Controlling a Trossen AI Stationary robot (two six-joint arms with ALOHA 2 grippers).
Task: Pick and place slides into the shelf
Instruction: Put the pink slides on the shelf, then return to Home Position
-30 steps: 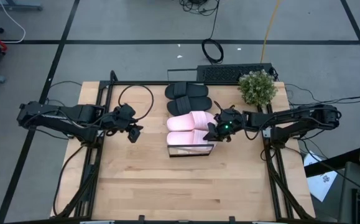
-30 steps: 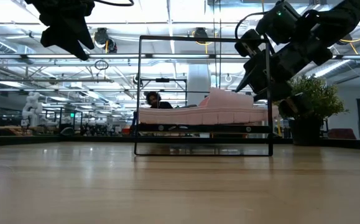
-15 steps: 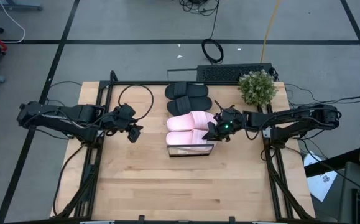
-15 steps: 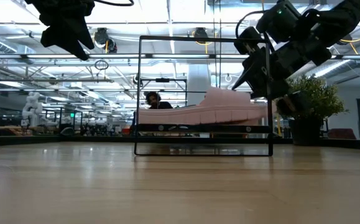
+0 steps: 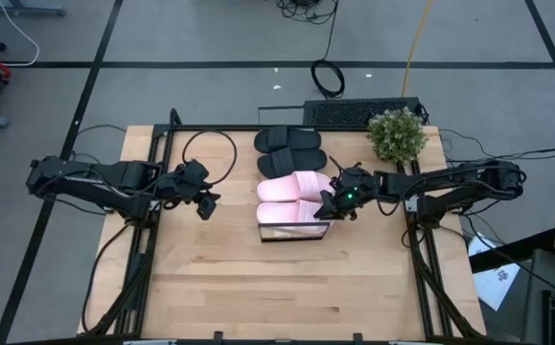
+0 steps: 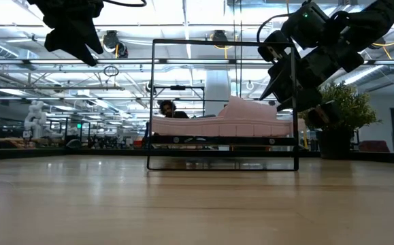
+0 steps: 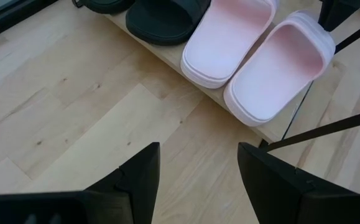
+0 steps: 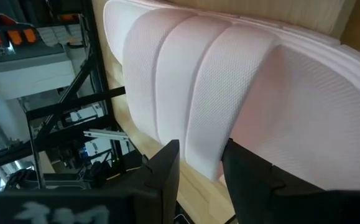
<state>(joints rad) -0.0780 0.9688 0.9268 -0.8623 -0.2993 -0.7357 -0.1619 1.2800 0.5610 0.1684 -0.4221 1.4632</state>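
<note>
Both pairs lie on their soles on the shelf [image 5: 296, 226], a narrow plank with a black frame at its near end. The black slides [image 5: 289, 146] are at the far end and the pink slides [image 5: 294, 196] beside the frame. My right gripper [image 5: 331, 201] is at the right end of the near pink slide [image 6: 217, 124], shut on its strap. My left gripper [image 5: 205, 204] hangs open above the table left of the shelf, touching nothing; the left wrist view looks down past it [image 7: 198, 168] at the slides. My right gripper [image 8: 201, 168] pinches the edge of the near pink slide's wide strap [image 8: 206, 146] between its two fingers. It comes from the table's right, slanting down. The slide lies flat with its sole on the shelf plank [image 6: 217, 139].
A potted plant [image 5: 397, 134] stands at the table's far right corner and a keyboard [image 5: 358, 113] lies beyond the far edge. A cable loop [image 5: 210, 153] hangs by the left arm. Bare wood [image 5: 287, 287] covers the near half. A person [image 6: 164, 107] sits far behind.
The near pink slide's right end tipped up for a moment with my right gripper on it, then came back down; it lies flat on the shelf again, as it did a second ago. My right gripper shifted slightly and returned.
</note>
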